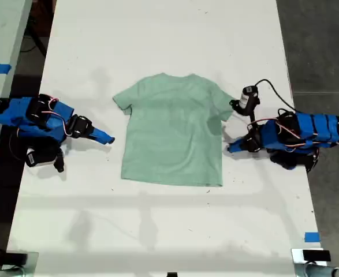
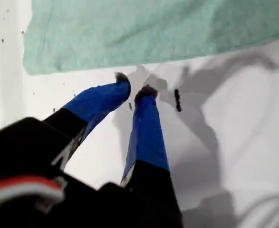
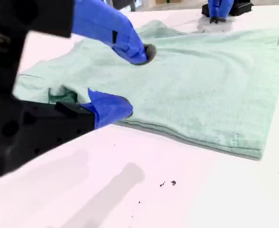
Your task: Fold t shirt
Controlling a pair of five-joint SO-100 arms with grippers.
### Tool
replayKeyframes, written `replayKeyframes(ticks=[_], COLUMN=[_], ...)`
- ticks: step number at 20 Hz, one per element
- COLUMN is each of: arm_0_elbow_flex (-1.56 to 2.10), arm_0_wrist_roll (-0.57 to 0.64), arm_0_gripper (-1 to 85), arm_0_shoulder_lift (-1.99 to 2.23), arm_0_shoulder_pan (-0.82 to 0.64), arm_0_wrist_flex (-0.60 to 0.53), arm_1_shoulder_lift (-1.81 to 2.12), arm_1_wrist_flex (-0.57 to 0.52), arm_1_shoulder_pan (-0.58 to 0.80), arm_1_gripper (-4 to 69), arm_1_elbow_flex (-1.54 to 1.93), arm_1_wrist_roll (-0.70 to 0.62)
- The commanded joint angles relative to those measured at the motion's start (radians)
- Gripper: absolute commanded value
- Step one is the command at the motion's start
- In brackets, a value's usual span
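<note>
The pale mint t shirt (image 1: 172, 138) lies flat and spread out in the middle of the white table (image 1: 157, 225), neck towards the far edge. My first gripper (image 1: 230, 149) comes in from the exterior view's right and rests on the table just off the shirt's side edge (image 2: 129, 28). Its blue fingertips (image 2: 122, 80) are nearly together, with nothing between them (image 2: 134, 85). My second gripper (image 1: 108, 138) is at the exterior view's left, a short way from the shirt's other side, below the sleeve. It stands open (image 3: 129, 80) in front of the shirt (image 3: 201, 80), holding nothing.
A black wrist camera on a cable (image 1: 249, 99) sits by the shirt's sleeve at the exterior view's right. Blue tape marks (image 1: 312, 236) are near the table's front corner. Dark floor (image 1: 319, 52) lies past the table's edge. Black specks (image 3: 168, 184) dot the table.
</note>
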Motion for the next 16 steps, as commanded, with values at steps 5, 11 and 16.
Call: replayKeyframes(ticks=[5, 11, 16], arm_0_elbow_flex=[0.009, 0.009, 0.009], arm_0_wrist_roll=[-0.015, -0.015, -0.015], arm_0_gripper=[14.6, 14.6, 14.6], arm_0_shoulder_lift=[0.005, 0.005, 0.005], arm_0_shoulder_pan=[0.002, 0.0, 0.0], arm_0_wrist_flex=[-0.015, -0.015, -0.015], arm_1_shoulder_lift=[0.012, 0.015, -0.245], arm_1_wrist_flex=[-0.025, -0.129, -0.244], arm_1_shoulder_pan=[0.364, 0.546, 0.739], arm_1_gripper=[5.4, 7.3, 17.1], arm_1_elbow_flex=[0.055, 0.063, -0.184], arm_1_wrist_roll=[0.173, 0.364, 0.235])
